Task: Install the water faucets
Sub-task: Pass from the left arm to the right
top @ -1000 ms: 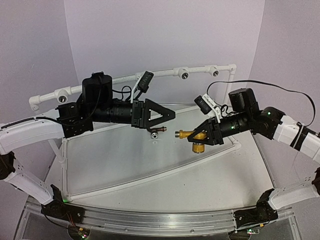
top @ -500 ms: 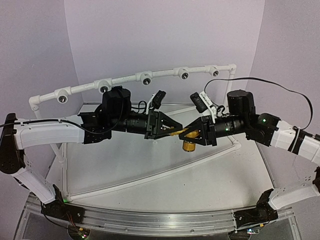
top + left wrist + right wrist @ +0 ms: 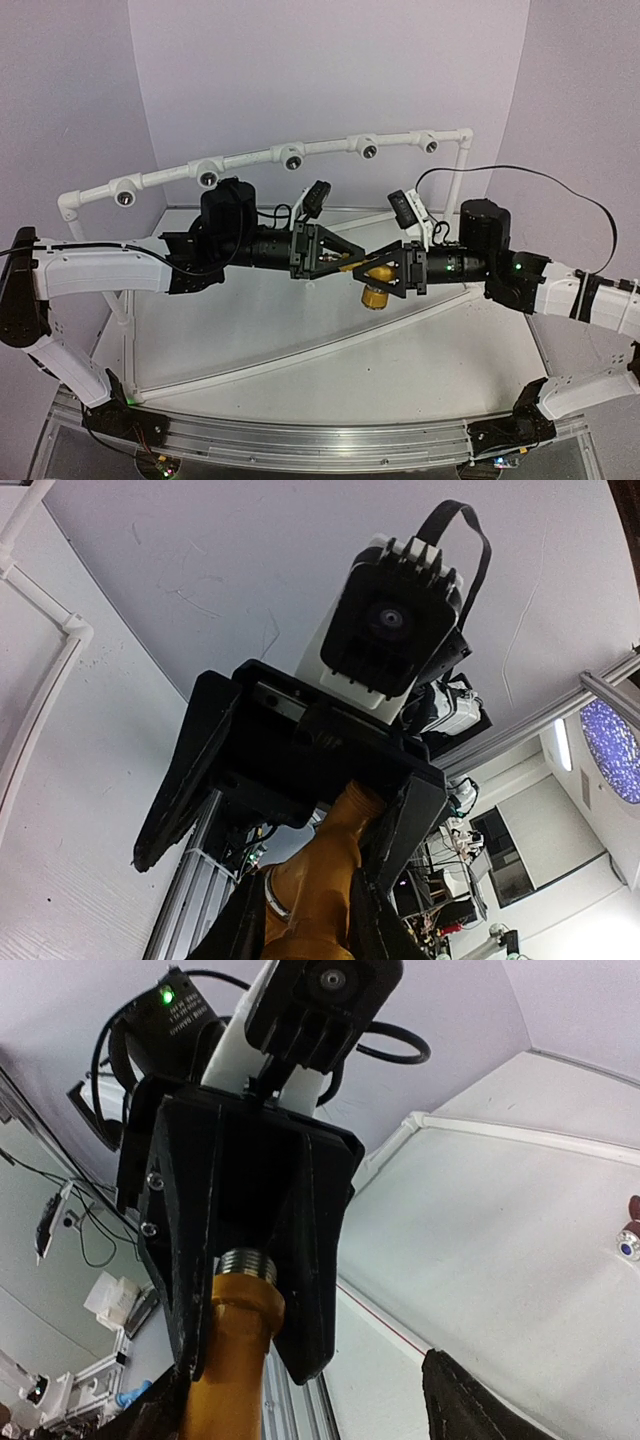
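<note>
The yellow-orange faucet (image 3: pixel 376 292) hangs in mid-air above the white table, between my two grippers. My left gripper (image 3: pixel 356 262) is shut on it; in the left wrist view its fingers (image 3: pixel 385 925) press both sides of the orange body (image 3: pixel 320 870). My right gripper (image 3: pixel 388 272) faces it, jaws spread wide. In the right wrist view the faucet (image 3: pixel 225 1360), silvery thread up, lies beside one finger (image 3: pixel 150 1415) and far from the other. A small reddish piece (image 3: pixel 633 1206) at that view's right edge may be the dark faucet.
A white pipe rail (image 3: pixel 250 157) with several round sockets (image 3: pixel 292 158) curves along the back of the table, ending in a corner post (image 3: pixel 463 150). A black cable (image 3: pixel 540 175) loops over the right arm. A metal rail (image 3: pixel 300 440) runs along the near edge.
</note>
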Controlling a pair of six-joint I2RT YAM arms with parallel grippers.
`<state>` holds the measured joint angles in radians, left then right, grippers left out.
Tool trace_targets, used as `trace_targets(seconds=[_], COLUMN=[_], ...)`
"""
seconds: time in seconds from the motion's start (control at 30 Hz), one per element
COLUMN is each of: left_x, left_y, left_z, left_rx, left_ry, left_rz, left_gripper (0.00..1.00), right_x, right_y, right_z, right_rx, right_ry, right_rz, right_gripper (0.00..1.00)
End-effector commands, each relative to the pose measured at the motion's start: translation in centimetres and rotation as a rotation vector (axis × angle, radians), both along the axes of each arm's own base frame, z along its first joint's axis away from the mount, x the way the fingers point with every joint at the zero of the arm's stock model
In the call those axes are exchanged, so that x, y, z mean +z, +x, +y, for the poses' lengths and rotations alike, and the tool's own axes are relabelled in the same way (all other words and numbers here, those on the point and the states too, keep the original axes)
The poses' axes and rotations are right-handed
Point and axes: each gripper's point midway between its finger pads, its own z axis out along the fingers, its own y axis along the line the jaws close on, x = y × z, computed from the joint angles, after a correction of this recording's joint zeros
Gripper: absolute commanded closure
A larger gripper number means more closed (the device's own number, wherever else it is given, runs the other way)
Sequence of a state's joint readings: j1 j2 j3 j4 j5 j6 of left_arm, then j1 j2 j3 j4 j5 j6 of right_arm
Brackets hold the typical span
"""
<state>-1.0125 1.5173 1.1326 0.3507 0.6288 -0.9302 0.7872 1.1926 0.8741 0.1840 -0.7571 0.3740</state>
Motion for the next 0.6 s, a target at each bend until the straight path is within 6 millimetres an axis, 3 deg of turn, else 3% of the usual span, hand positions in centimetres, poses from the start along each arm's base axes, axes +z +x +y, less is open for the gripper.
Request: trace_targets(seconds=[0.0,0.2,0.43,0.57], left_x=[6.3,6.6,7.0,7.0], left_y=[-2.2,-2.1,-1.6,-1.4], left_z=[1.7,2.0,2.4,2.5], left_rx=[-0.059,-0.040,0.003,0.017], left_ry=[-0.201,-0.213,-0.225,-0.226], left_rz=[-0.124,-0.137,-0.141,-0.134], left_gripper=[1.00,1.00,1.00,1.00], right_x=[3.8,4.7,3.7,3.4], right_y=[-0.1,0.0,-0.6,-0.7], right_z=[-0.7,-0.7,-0.5,-0.3], right_rx=[-0.040,-0.040,-0.013,-0.005], right_ry=[0.187,0.258,0.274,0.261], right_rz=[-0.001,0.031,0.035,0.031], right_gripper=[0.30,0.49,0.36,0.44])
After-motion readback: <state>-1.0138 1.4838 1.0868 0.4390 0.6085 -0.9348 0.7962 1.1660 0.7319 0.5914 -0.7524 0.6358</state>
